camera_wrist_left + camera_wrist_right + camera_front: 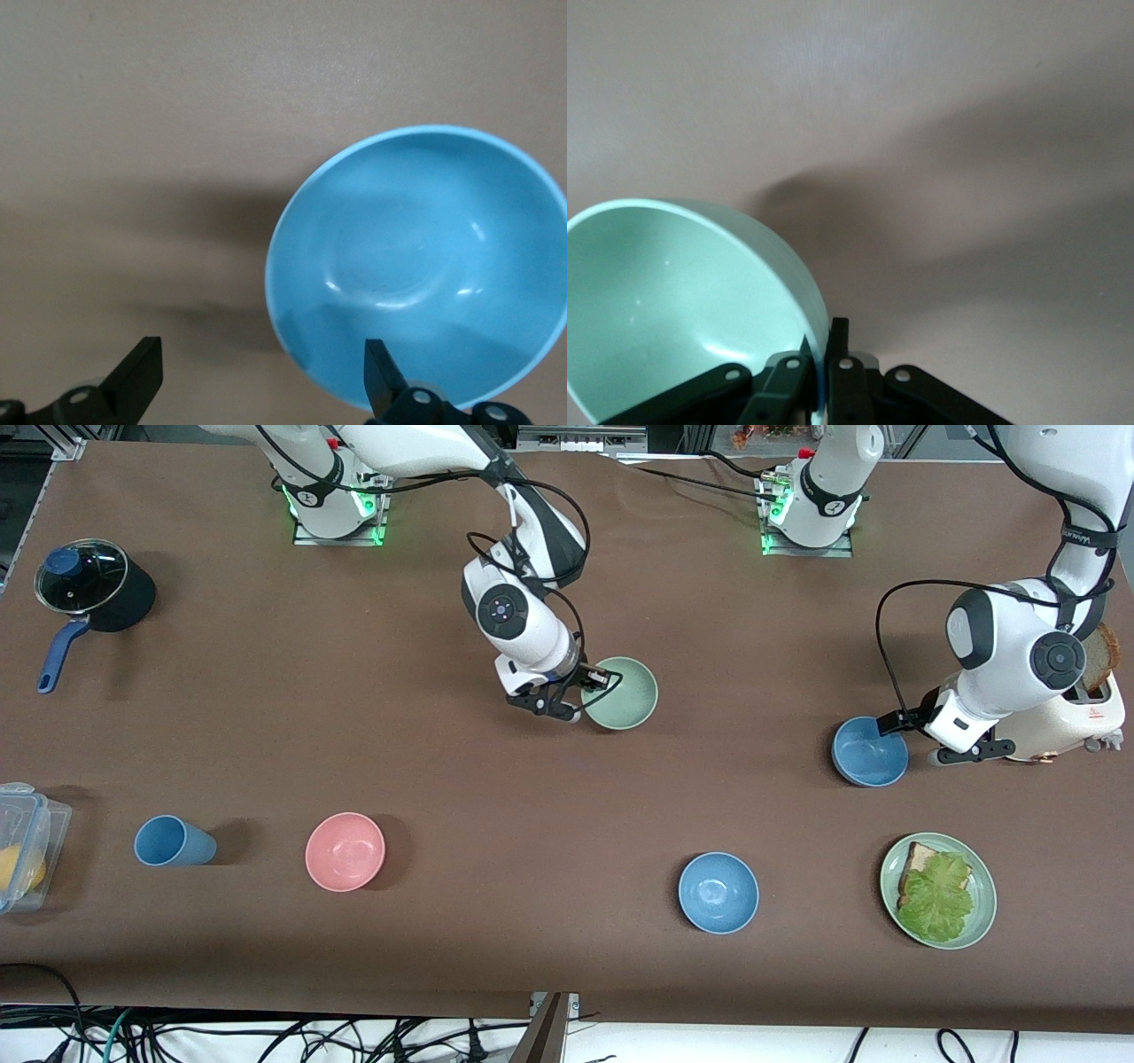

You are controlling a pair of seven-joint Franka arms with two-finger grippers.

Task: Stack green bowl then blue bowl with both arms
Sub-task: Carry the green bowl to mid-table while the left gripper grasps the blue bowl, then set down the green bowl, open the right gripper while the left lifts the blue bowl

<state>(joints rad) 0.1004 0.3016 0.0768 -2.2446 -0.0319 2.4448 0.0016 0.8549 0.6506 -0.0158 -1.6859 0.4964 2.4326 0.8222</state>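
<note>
The right gripper (pixel 592 683) pinches the green bowl (pixel 623 693) by its rim; the left gripper (pixel 890 726) hangs spread wide at a blue bowl's (pixel 869 752) rim.

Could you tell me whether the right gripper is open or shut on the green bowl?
Shut: the right gripper pinches the green bowl's rim.
</note>
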